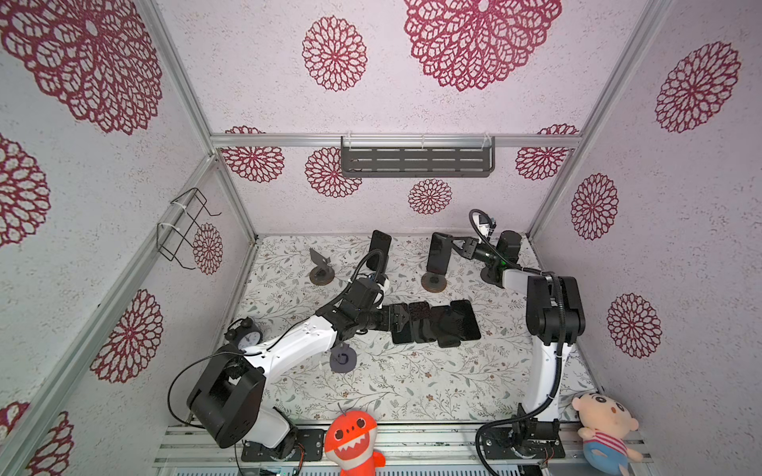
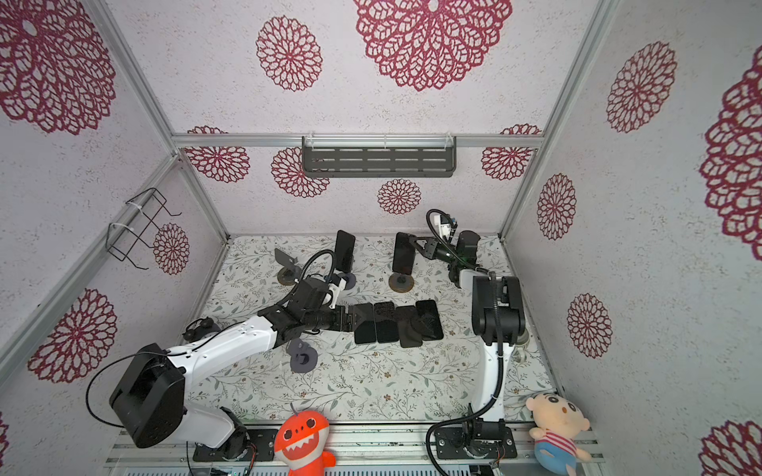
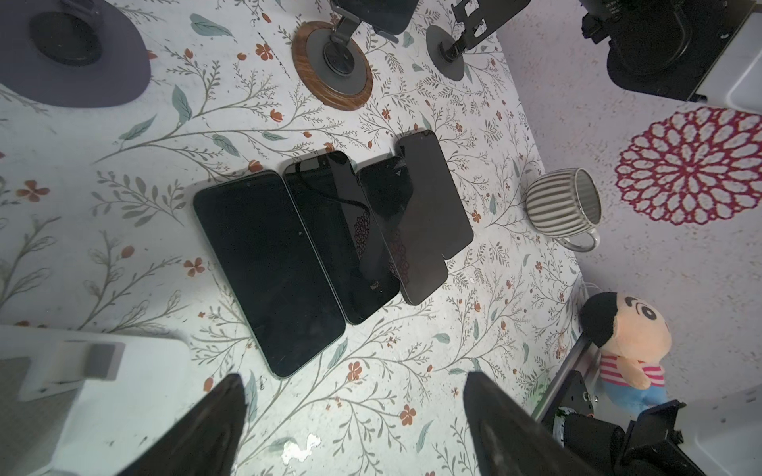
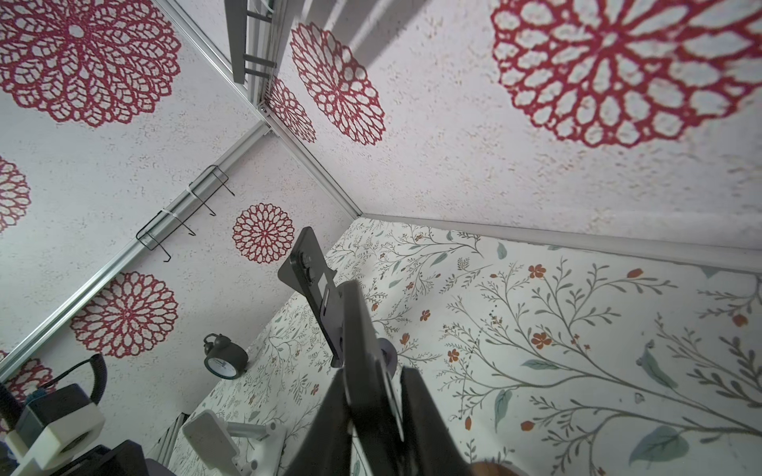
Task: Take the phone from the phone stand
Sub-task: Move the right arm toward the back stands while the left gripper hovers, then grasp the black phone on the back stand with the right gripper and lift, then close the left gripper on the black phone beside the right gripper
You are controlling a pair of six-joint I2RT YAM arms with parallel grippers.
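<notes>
In both top views a black phone (image 1: 438,255) (image 2: 403,254) stands upright on a phone stand with a round wood-rimmed base (image 1: 433,283) (image 2: 400,283) at the back of the table. My right gripper (image 1: 453,244) (image 2: 420,246) reaches in from the right and is shut on the phone's upper right edge. The right wrist view shows the phone (image 4: 358,329) edge-on, pinched between the two dark fingers (image 4: 420,412). My left gripper (image 1: 402,321) (image 3: 352,381) hangs open over the table's middle, with nothing between its fingertips (image 3: 231,387).
Several black phones (image 1: 437,323) (image 3: 268,268) lie flat side by side mid-table. A second phone on a stand (image 1: 379,247), an empty stand (image 1: 321,268), a purple stand (image 1: 342,358), an alarm clock (image 1: 247,336) and a tipped striped mug (image 3: 565,206) are around.
</notes>
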